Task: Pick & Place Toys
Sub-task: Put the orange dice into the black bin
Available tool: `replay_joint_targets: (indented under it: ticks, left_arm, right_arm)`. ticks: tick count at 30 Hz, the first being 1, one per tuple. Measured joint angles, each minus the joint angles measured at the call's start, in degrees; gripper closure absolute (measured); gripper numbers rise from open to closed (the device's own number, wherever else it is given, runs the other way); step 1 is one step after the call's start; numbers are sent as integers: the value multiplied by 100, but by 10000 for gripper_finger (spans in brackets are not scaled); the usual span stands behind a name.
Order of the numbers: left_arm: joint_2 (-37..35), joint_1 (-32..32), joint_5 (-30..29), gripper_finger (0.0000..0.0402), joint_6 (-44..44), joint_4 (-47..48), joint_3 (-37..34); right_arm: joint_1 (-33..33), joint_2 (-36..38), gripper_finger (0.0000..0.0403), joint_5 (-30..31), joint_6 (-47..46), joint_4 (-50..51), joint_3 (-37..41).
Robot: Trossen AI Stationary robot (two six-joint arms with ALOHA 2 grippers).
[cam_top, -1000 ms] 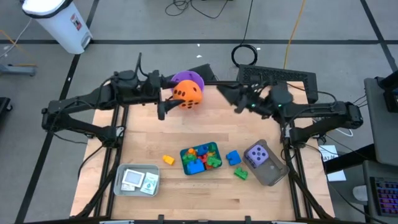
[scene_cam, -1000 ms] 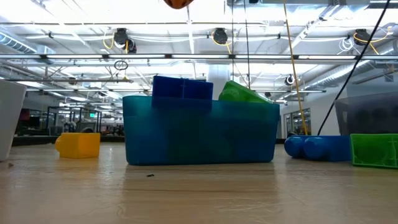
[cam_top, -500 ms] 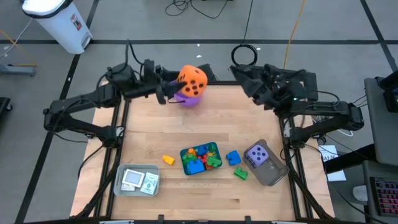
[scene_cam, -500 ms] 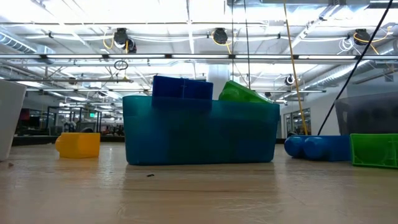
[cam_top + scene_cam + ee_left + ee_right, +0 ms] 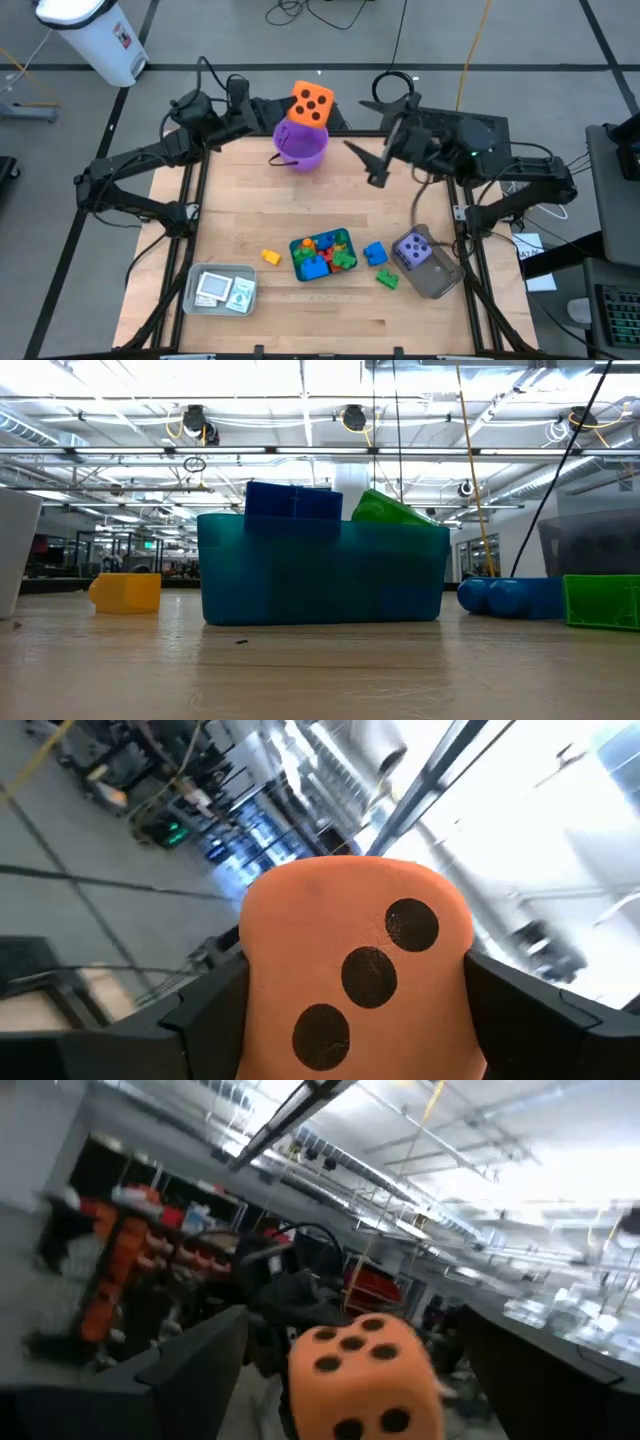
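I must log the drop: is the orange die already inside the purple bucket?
Not inside. The orange die is above the purple bucket, gripped between the left gripper fingers in the left wrist view.

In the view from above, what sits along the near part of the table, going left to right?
Grey tray with cards → yellow brick → teal tray of bricks → blue brick → green brick → purple die in its clear tray.

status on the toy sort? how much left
Partly done: purple dotted die in the clear tray, plastic bricks piled in the teal tray, white-and-blue cards in the grey tray.
In hand: left tool grips the orange dotted die above the purple bucket; right tool open, empty.
Left: yellow brick, blue brick, green brick, loose on the wooden table.
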State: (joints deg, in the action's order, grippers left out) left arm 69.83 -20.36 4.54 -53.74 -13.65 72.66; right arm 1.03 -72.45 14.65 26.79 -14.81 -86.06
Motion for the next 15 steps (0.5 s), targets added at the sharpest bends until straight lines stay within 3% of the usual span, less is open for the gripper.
replay_joint_targets:
  ticks: [3, 15]
  left_arm:
    - [68, 17, 2, 86, -303, -142, 4]
    - [308, 136, -3, 88, -927, -422, 1]
  right_arm:
    - [17, -166, 45, 50, 527, -17, -13]
    - [-222, -558, 44, 647, 642, 118, -13]
